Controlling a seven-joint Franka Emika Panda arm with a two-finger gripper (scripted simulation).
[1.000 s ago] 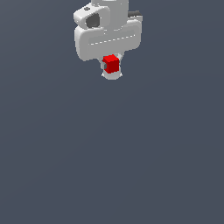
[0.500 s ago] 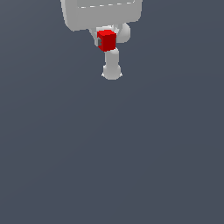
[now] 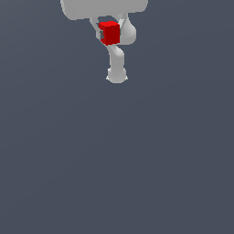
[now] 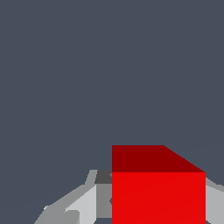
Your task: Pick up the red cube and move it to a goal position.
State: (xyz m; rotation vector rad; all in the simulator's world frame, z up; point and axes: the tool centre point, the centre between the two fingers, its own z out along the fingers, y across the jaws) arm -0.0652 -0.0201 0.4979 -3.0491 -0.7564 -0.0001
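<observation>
The red cube (image 3: 109, 32) is held between the fingers of my white gripper (image 3: 110, 33) near the top of the exterior view, well above the grey floor. The gripper is shut on the cube. The white hand body (image 3: 104, 8) is cut off by the top edge of that view. In the wrist view the red cube (image 4: 158, 192) fills the space between the two grey fingers (image 4: 83, 205), with only bare floor beyond it. No goal marker shows in either view.
The white arm links and base (image 3: 117, 68) stand behind and below the held cube in the exterior view. The plain dark grey floor (image 3: 117, 160) fills everything else.
The gripper has risen with the red cube in it. The hand has moved up and partly out of the exterior view's top edge, uncovering the arm base below.
</observation>
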